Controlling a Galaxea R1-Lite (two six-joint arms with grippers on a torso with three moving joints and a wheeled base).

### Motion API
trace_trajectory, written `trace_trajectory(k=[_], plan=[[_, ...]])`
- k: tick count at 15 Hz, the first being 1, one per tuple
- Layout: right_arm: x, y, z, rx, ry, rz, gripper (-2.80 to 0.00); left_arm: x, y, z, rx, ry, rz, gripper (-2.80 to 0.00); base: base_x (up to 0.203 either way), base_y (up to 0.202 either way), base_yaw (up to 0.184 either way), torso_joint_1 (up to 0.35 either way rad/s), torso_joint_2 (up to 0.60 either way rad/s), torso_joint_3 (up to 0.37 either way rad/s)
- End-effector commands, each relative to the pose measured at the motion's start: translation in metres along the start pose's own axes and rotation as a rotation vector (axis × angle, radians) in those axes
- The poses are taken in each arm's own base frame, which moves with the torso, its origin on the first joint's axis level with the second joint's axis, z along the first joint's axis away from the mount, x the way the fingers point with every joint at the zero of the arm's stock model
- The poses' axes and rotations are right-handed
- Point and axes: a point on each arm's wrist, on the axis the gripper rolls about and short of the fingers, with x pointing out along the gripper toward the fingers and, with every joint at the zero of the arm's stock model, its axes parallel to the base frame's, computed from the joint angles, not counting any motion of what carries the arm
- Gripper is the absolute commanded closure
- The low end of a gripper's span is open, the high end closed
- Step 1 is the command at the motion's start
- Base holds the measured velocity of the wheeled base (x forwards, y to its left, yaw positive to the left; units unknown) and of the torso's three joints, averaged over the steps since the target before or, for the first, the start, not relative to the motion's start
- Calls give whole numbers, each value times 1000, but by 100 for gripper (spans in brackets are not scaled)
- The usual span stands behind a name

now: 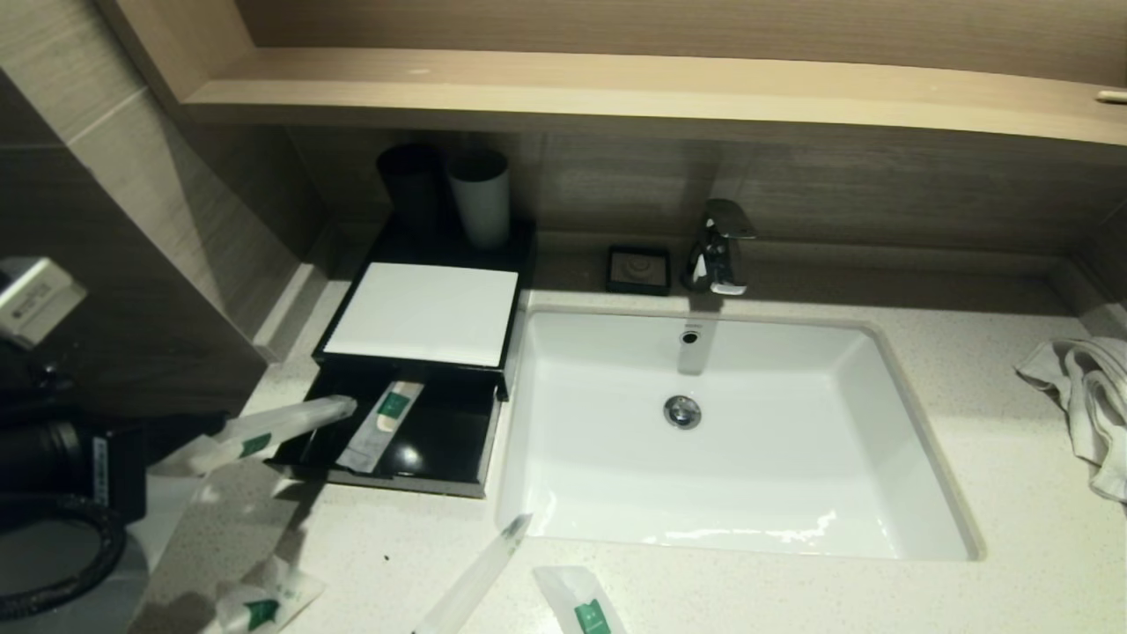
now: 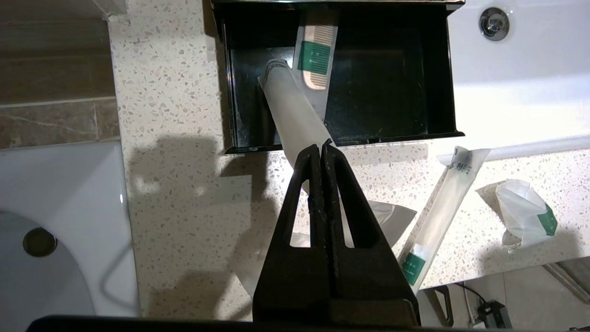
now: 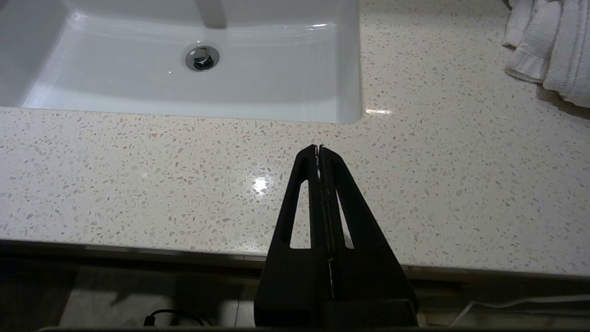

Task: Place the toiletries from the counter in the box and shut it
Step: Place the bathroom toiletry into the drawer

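Note:
The black box (image 1: 352,291) stands left of the sink with its drawer (image 1: 458,482) pulled open. A comb packet (image 1: 383,423) lies in the drawer and also shows in the left wrist view (image 2: 314,60). My left gripper (image 2: 321,147) is shut on a long white toiletry packet (image 2: 290,110), whose far end reaches over the drawer's left part (image 1: 290,421). On the counter lie another long packet (image 1: 475,581), a small green-labelled packet (image 1: 585,608) and a crumpled packet (image 1: 260,603). My right gripper (image 3: 319,148) is shut and empty, over the counter's front edge right of the sink.
The white sink (image 1: 907,423) with its faucet (image 1: 718,246) fills the middle. A white towel (image 1: 1087,396) lies at the right. Two cups (image 1: 480,198) stand on the back part of the box's top, a black soap dish (image 1: 638,269) beside them. A wooden shelf (image 1: 616,88) overhangs the back.

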Motion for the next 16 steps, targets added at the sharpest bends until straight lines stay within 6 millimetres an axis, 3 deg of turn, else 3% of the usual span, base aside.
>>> trace_trajectory(k=[1,16], plan=[[0,0,0,-1,0,0,0,14,3,-1,-10,49,-4,0,0,0,0,0,0,0],[0,0,0,-1,0,0,0,60,8,-3,-13,132,-45,0,0,0,0,0,0,0]])
